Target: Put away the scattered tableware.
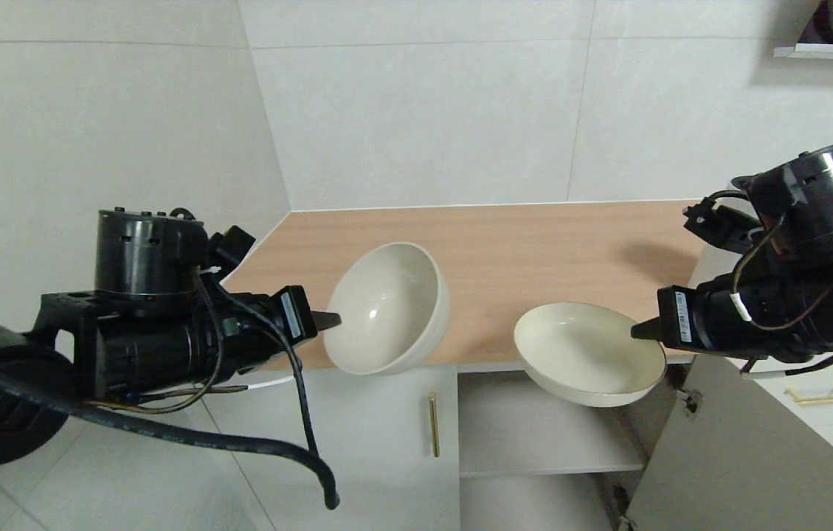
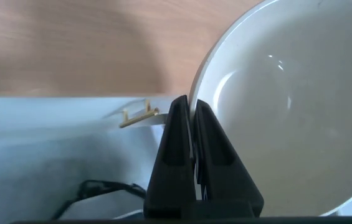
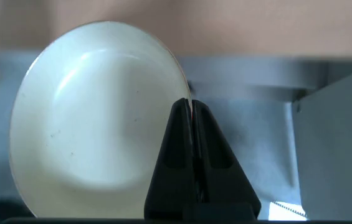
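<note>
A deep cream bowl (image 1: 386,310) hangs tilted in the air at the counter's front edge, held by its rim in my left gripper (image 1: 329,320), which is shut on it. In the left wrist view the bowl (image 2: 288,106) has its rim pinched by the gripper (image 2: 192,112). A shallower cream bowl (image 1: 586,352) hangs in front of the open cabinet, with my right gripper (image 1: 639,332) shut on its rim. The right wrist view has that shallow bowl (image 3: 95,118) clamped at its edge by the gripper (image 3: 191,109).
A wooden counter (image 1: 505,251) runs along tiled walls. Below it a cabinet stands open with a shelf (image 1: 541,442) inside; its door (image 1: 741,450) swings out to the right. A closed door with a gold handle (image 1: 432,424) is on the left.
</note>
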